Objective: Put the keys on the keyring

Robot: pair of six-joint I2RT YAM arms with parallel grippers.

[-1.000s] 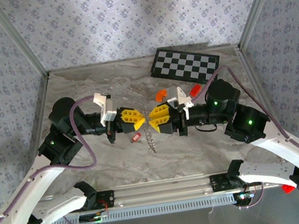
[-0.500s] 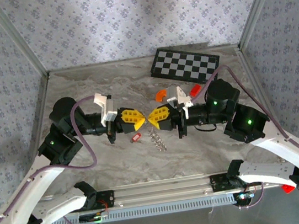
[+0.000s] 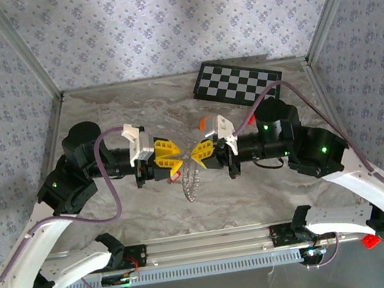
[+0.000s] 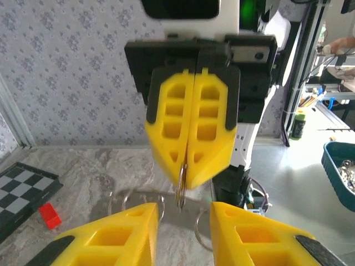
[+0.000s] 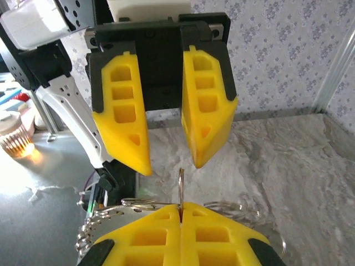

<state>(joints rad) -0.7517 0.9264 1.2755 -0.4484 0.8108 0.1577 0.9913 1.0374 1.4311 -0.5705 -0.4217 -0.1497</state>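
Here, the right hand (image 3: 195,153) was clamped on the keyring (image 3: 190,183), which hung beneath it. The left hand (image 3: 176,156) faced it, fingers apart.

Where we found things on the table

The left gripper (image 3: 179,154) and the right gripper (image 3: 194,155) faced each other tip to tip over the middle of the table (image 3: 102,114). The keyring (image 3: 191,183) hung between and below them. The keys (image 3: 175,177) lay just left of it, the arc piece (image 3: 204,121) behind, and the board (image 3: 237,82) at the back, a little right of the middle.
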